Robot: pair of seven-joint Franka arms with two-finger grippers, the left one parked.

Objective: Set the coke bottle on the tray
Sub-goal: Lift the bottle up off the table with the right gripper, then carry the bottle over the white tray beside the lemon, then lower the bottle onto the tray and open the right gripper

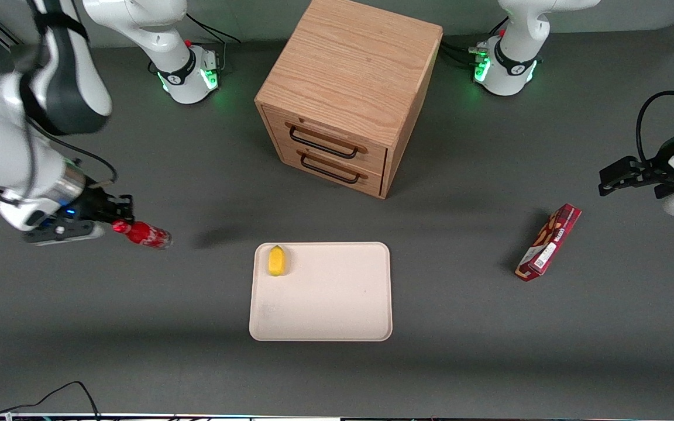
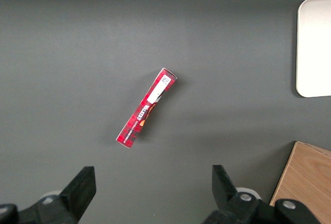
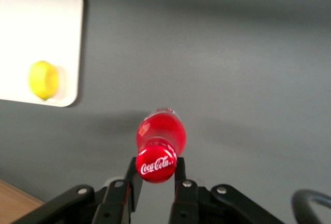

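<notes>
My right gripper [image 1: 116, 225] is shut on the cap end of the small red coke bottle [image 1: 145, 234], toward the working arm's end of the table. The bottle hangs tilted above the grey table, clear base pointing toward the tray. In the right wrist view the fingers [image 3: 133, 175] pinch the red cap with white script, and the bottle body [image 3: 161, 131] points away from the camera. The cream-beige tray [image 1: 337, 304] lies flat near the table's middle, nearer to the front camera than the cabinet. It also shows in the right wrist view [image 3: 20, 22]. The gripper is well off to the side of the tray.
A yellow lemon [image 1: 277, 261] lies on the tray's corner nearest the bottle; it also shows in the right wrist view [image 3: 44, 79]. A wooden two-drawer cabinet [image 1: 348, 93] stands farther from the camera than the tray. A red snack box [image 1: 549, 242] lies toward the parked arm's end.
</notes>
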